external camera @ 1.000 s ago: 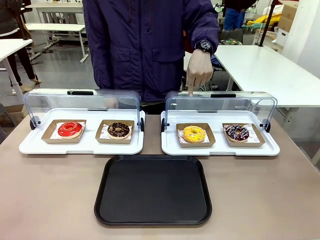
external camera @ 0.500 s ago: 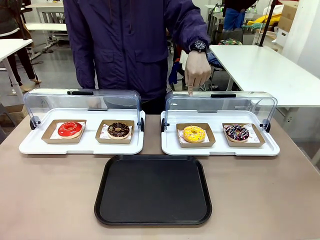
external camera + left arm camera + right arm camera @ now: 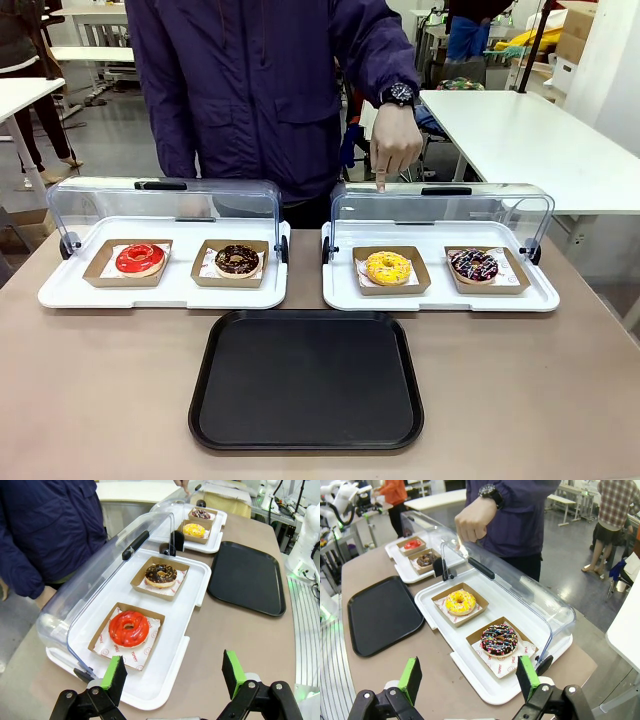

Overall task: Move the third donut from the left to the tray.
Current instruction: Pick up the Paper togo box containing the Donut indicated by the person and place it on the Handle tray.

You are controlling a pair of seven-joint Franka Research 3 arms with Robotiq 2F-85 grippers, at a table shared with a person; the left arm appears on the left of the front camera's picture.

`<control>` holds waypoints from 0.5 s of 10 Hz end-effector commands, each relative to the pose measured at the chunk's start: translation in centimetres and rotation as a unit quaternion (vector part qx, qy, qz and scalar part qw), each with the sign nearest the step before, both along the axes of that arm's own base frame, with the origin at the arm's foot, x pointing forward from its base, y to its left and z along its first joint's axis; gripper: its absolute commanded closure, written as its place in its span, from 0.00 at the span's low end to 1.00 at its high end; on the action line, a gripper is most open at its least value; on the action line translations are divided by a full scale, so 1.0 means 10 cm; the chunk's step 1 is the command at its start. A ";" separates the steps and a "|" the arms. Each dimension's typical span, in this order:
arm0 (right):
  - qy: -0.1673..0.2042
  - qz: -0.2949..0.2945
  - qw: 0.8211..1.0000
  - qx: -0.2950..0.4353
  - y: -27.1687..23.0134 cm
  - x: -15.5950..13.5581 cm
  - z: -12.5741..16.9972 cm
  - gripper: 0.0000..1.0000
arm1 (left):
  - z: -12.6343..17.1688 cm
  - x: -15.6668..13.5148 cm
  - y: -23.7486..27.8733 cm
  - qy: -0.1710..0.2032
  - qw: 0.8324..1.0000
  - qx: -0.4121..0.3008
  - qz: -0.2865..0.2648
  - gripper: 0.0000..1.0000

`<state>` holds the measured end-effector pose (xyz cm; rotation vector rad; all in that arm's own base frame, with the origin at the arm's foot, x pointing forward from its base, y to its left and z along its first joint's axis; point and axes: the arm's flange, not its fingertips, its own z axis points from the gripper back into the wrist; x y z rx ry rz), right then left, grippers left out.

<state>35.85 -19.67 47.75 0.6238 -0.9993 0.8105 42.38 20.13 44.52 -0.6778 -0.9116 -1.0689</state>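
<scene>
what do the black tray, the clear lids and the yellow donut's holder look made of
The black tray looks like moulded plastic: matte, faint sheen, rounded raised rim. The lids seem hard clear plastic: glossy, see-through, with reflections. The holder under the yellow donut is probably brown cardboard: dull, folded walls.

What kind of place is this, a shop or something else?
Probably a lab or workshop staged as a bakery counter: donuts sit in white trays with clear lids on a brown table, but plain white work tables and a grey floor lie behind the person.
</scene>
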 end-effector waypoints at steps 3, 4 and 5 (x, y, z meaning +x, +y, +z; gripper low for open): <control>0.025 0.012 0.999 -0.040 0.33 0.27 0.23 0.00 | 0.02 -0.02 0.00 0.000 1.000 0.003 -0.005 0.00; 0.037 0.021 0.997 -0.066 0.53 0.42 0.35 0.00 | 0.02 -0.02 0.00 0.000 1.000 0.003 -0.005 0.00; 0.045 0.031 0.995 -0.085 0.76 0.56 0.45 0.00 | 0.02 -0.02 0.00 0.000 1.000 0.003 -0.005 0.00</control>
